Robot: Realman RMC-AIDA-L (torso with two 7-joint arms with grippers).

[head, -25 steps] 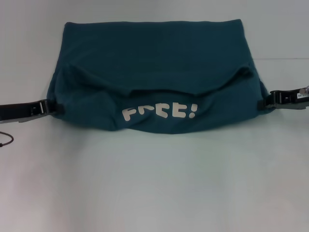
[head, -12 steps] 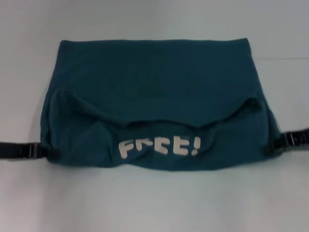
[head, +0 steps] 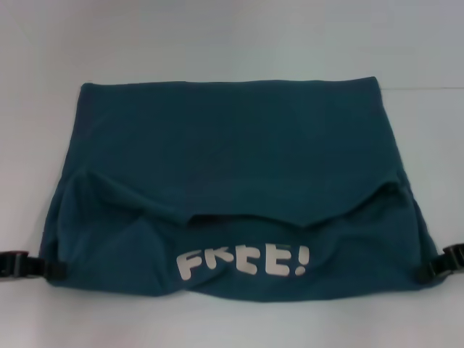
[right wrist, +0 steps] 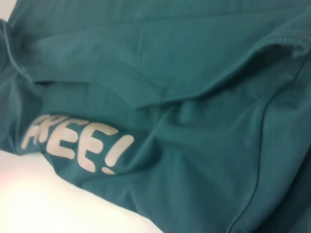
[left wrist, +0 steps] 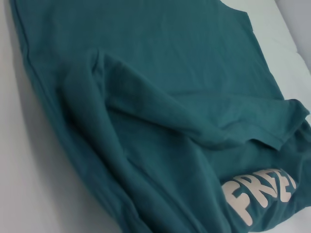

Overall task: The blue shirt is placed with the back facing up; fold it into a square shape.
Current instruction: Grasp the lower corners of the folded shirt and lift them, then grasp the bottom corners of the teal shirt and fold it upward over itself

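Note:
The blue shirt point(head: 232, 152) lies across the white table in the head view, its near part folded up so the white lettering "FREE!" point(head: 243, 262) shows along the near edge. My left gripper point(head: 56, 270) is shut on the shirt's near left corner. My right gripper point(head: 426, 273) is shut on the near right corner. The left wrist view shows rumpled folds of the shirt point(left wrist: 146, 97) and part of the lettering point(left wrist: 257, 194). In the right wrist view the shirt point(right wrist: 194, 73) fills the picture, lettering point(right wrist: 77, 143) at its near edge. Neither wrist view shows fingers.
The white table point(head: 232, 36) extends beyond the shirt's far edge and in a narrow strip along the near side. Nothing else lies on it in these views.
Both grippers have drawn back toward me, and the whole shirt has slid with them across the table, nearer to my body. The fold with the lettering has kept its shape.

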